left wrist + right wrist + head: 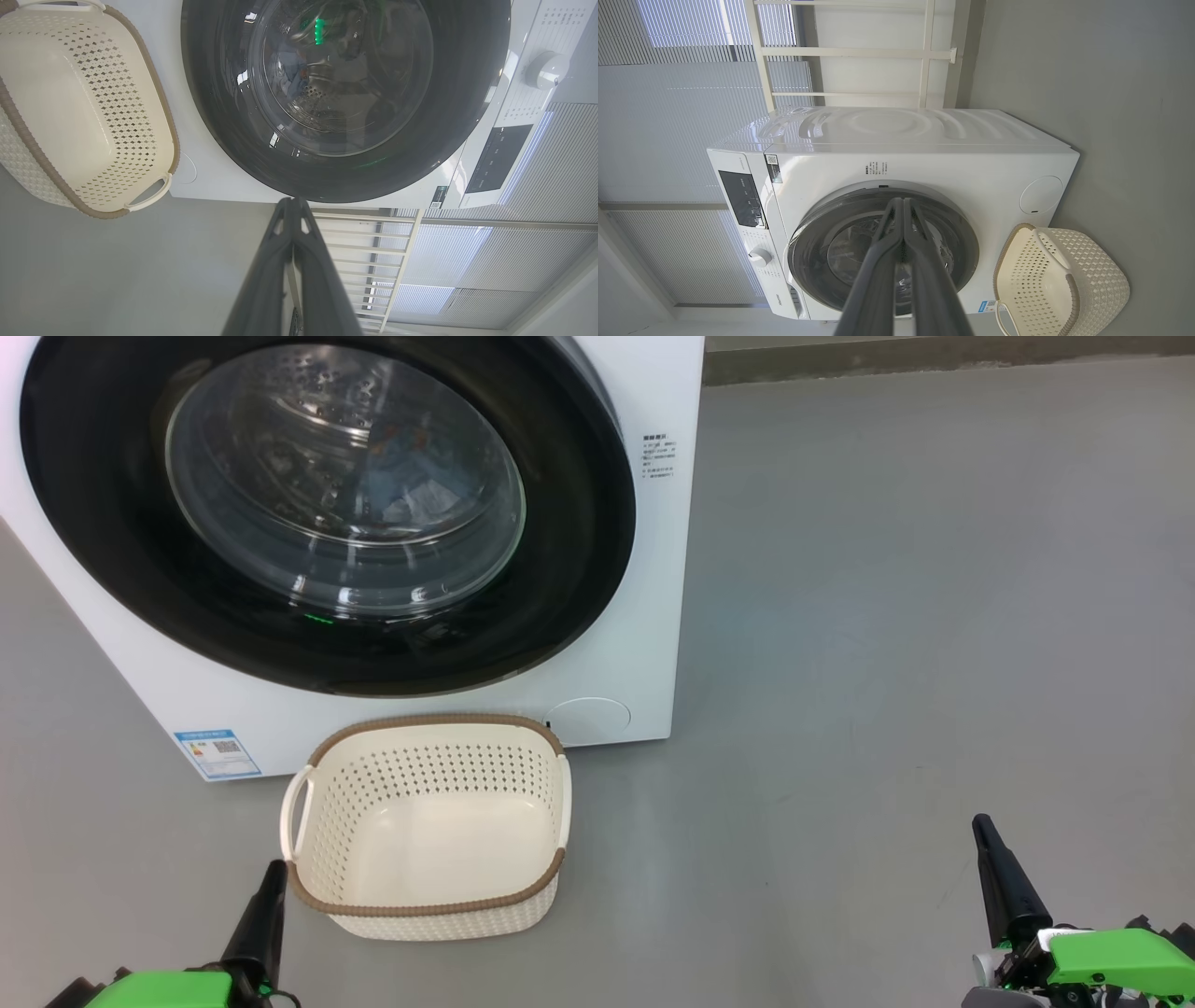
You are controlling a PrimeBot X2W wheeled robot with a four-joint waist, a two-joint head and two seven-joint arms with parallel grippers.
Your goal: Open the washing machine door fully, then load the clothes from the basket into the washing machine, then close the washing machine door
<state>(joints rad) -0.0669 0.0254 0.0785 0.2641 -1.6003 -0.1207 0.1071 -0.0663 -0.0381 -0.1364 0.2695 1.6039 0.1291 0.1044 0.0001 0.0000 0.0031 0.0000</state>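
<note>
The white washing machine (644, 616) stands ahead with its round black-rimmed door (579, 523) closed flat against the front. Through the glass window I make out light blue clothes (411, 476) lying in the steel drum. The cream perforated basket (425, 901) with a brown rim sits on the floor in front of the machine, and nothing lies in it. My left gripper (275, 870) is shut, low at the basket's near left corner. My right gripper (980, 823) is shut, far to the right over bare floor. The door (224, 140) and basket (28, 126) show in the left wrist view, and the machine (924, 163) in the right wrist view.
Grey floor (887, 616) spreads to the right of the machine. A blue label (217, 753) sits at the machine's lower left. A control panel with a knob (544, 70) runs along the machine's top. Blinds and a white railing (373, 252) stand behind.
</note>
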